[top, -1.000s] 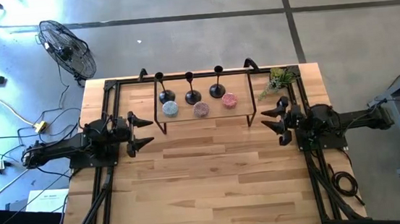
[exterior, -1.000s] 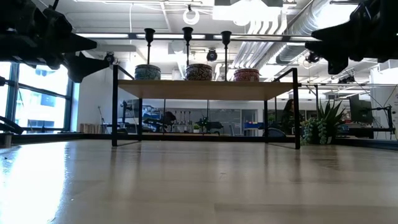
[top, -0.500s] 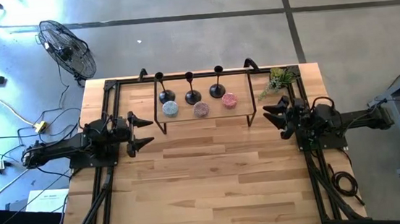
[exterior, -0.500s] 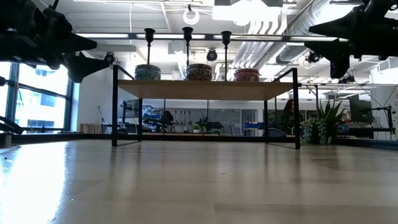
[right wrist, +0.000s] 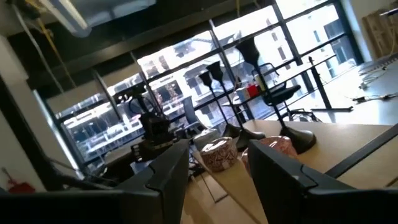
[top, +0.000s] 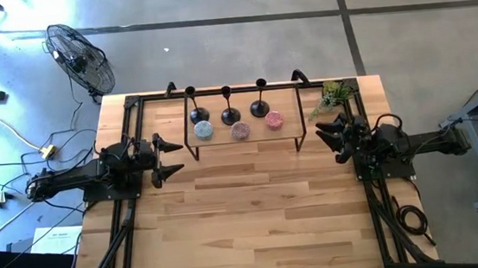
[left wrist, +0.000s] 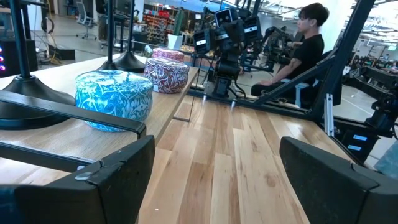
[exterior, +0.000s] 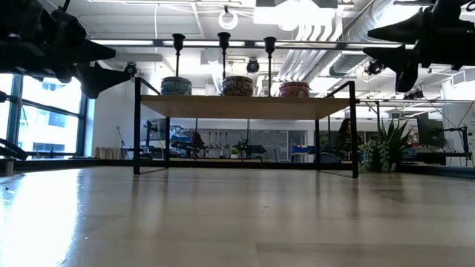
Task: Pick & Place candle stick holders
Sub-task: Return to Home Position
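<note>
Three black candle stick holders (top: 198, 113) (top: 230, 114) (top: 259, 106) stand upright on their round bases on a raised wooden shelf (top: 248, 139) at the table's far side. The low view shows their stems (exterior: 178, 46) (exterior: 223, 43) (exterior: 269, 47) above the shelf board (exterior: 245, 106). My left gripper (top: 170, 157) is open and empty, level, left of the shelf; it also shows in its wrist view (left wrist: 217, 180). My right gripper (top: 326, 135) is open and empty, right of the shelf, above table height (exterior: 392, 43), pointing at the holders (right wrist: 292, 134).
Three small patterned tins (top: 203, 130) (top: 240, 131) (top: 274, 120) sit on the shelf in front of the holders. A small green plant (top: 333, 96) stands at the far right corner. Bare wooden table (top: 254, 211) lies in front of the shelf. A person (left wrist: 305, 37) sits beyond the table's right side.
My right gripper has moved a little toward the table's far edge and up, turning so that its fingers point more toward the shelf. It stays open. The holders have not moved.
</note>
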You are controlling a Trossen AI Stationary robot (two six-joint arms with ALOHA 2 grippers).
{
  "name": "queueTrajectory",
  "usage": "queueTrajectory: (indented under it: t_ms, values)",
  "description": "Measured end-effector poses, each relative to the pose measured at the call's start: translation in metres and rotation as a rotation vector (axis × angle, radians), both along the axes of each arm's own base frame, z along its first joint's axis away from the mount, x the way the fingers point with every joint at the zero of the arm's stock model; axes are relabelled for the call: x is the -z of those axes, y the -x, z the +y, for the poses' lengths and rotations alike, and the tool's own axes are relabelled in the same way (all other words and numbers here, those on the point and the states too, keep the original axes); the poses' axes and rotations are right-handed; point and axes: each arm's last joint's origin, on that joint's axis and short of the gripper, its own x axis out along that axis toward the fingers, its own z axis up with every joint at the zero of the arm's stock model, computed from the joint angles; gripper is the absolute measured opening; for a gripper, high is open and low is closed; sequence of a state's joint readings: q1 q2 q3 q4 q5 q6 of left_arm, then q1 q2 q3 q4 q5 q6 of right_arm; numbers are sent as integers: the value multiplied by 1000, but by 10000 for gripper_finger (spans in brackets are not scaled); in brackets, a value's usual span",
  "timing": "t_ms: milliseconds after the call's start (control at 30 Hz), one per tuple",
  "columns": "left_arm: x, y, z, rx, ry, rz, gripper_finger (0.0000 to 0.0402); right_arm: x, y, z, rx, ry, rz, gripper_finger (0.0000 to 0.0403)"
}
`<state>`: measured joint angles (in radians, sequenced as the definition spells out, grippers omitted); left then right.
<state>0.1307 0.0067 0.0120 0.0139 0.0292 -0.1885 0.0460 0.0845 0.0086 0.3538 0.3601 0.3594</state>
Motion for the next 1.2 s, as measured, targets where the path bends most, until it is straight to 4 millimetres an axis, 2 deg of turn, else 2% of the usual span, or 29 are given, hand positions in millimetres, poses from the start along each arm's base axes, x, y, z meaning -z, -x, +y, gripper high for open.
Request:
queueTrajectory:
  t_ms: [167,300,667,900,1200]
  values:
    - [0,0,0,0,0,0,340,-1,0,-1,18,-35,-20,156]
    - [0,0,0,0,0,0,340,0,0,-1,21,3,-1,141]
    - [0,0,0,-1,0,0,340,5,-2,2,-33,140,92,8]
    - [0,0,0,0,0,0,340,12,-3,2,-42,153,170,4]
    - [0,0,0,0,0,0,340,16,-4,4,-81,257,235,2]
